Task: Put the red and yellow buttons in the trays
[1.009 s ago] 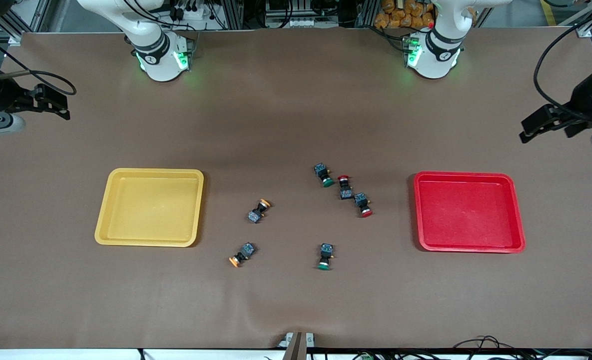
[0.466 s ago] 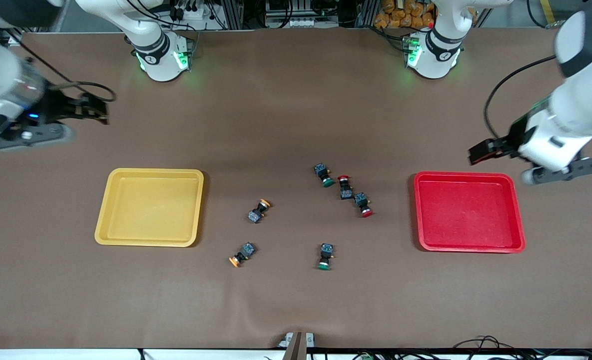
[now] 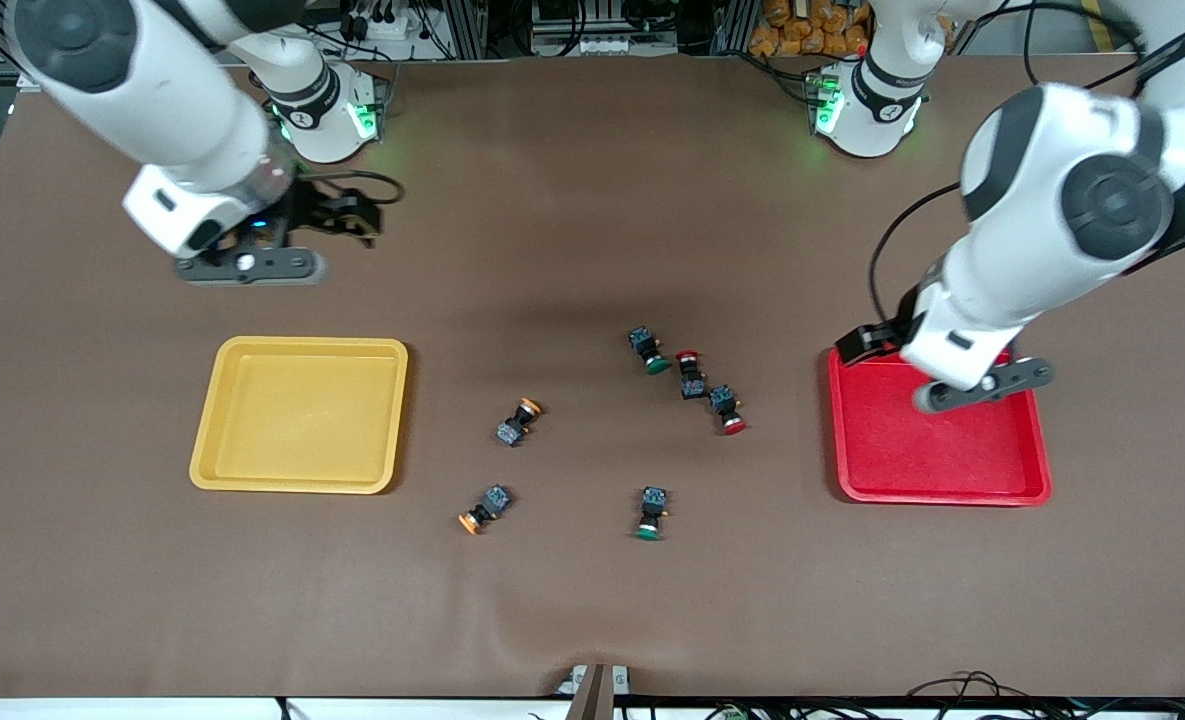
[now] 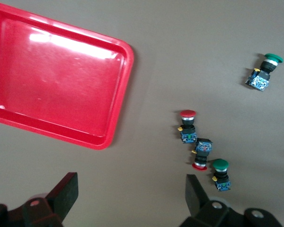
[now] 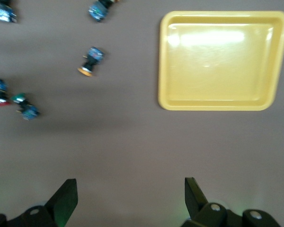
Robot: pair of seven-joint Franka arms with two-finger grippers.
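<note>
- Both arms have swung inward from the table's ends since a moment ago; none of the buttons or trays has shifted.
- Right gripper (image 3: 357, 218) hangs over bare table (image 3: 572, 200), at about 12 o'clock from the yellow tray (image 3: 299, 414); its fingers (image 5: 66, 198) are spread wide with nothing between them.
- Yellow tray lies toward the right arm's end of the table, with nothing in it.
- First yellow button (image 3: 518, 421) lies on the table at 3 o'clock from the yellow tray.
- Second yellow button (image 3: 483, 508) lies at roughly 7 o'clock from the first, nearer the front camera.
- One green button (image 3: 651, 512) lies on its own nearest the camera; the other (image 3: 647, 350) lies just beside the red pair.
- First red button (image 3: 690, 373) and second red button (image 3: 726, 408) lie close together on the table, the second at about 4 o'clock from the first.
- Red tray (image 3: 937, 470) lies toward the left arm's end, nothing in it.
- Left gripper (image 3: 860, 344) is over the red tray's corner at its 10 o'clock; its fingers (image 4: 64, 194) are spread, grasping nothing.
</note>
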